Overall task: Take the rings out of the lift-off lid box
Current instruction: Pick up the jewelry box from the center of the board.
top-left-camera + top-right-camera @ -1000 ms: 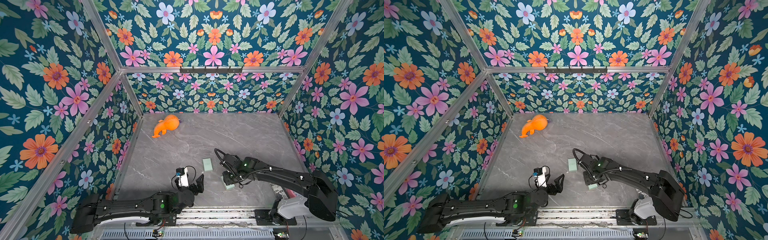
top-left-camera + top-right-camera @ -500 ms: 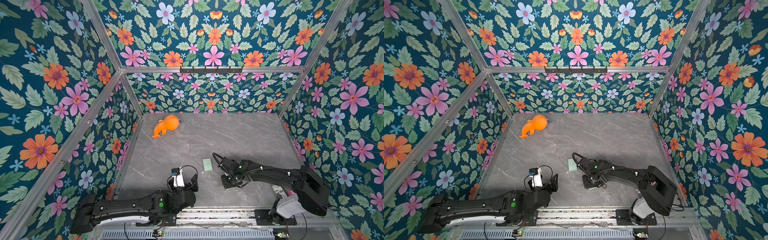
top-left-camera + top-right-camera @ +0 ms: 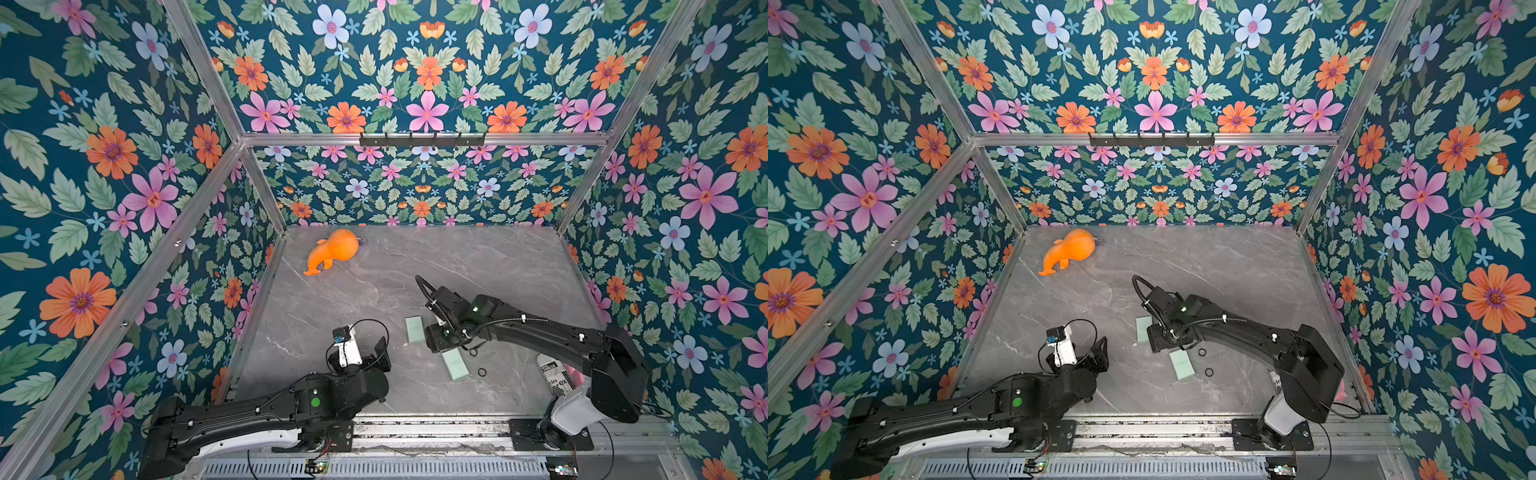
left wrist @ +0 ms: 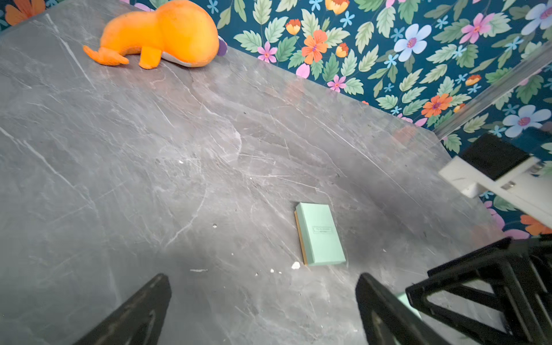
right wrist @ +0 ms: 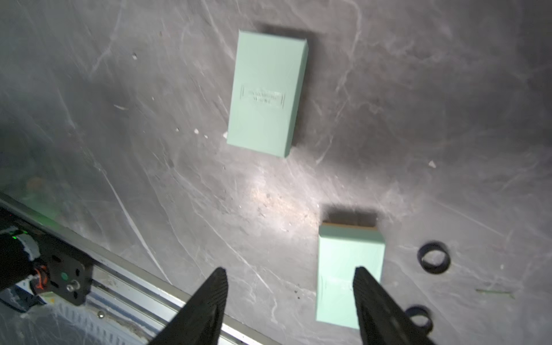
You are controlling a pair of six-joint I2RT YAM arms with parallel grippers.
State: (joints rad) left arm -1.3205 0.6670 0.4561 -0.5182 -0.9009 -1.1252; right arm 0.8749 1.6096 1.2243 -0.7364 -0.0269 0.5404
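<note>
The grey table (image 3: pixel 498 266) holds everything. The right arm (image 3: pixel 540 332) stretches across it, and the right gripper (image 5: pixel 289 269) hangs directly over a mint-green box half (image 5: pixel 343 263) that lies flat with its closed face up. The left arm (image 3: pixel 270 411) lies on the opposite side of that box half from the right arm's base and well apart from it. The left gripper (image 4: pixel 263 274) is spread wide and empty. An orange plush toy (image 3: pixel 332 249) lies well beyond the box half, by the back wall. The other half (image 3: pixel 415 329), with a printed label on top, lies near the box half but apart from it, also closed face up.

Two black rings (image 5: pixel 433 257) lie flat on the table just beside the box half and outside it, along the long side that faces away from the left arm. They sit one after the other on a line roughly parallel to the box half's long axis, which runs the way the right gripper's fingers point. Whether more rings lie under the box half cannot be told.

The right gripper's jaws stand partly apart with nothing between them. One finger (image 5: pixel 376 304) crosses the box half in the wrist view; contact cannot be judged. The right arm is much the nearer. The next move is probably a shift from the box half over to the other, labelled half, to take hold of it.
</note>
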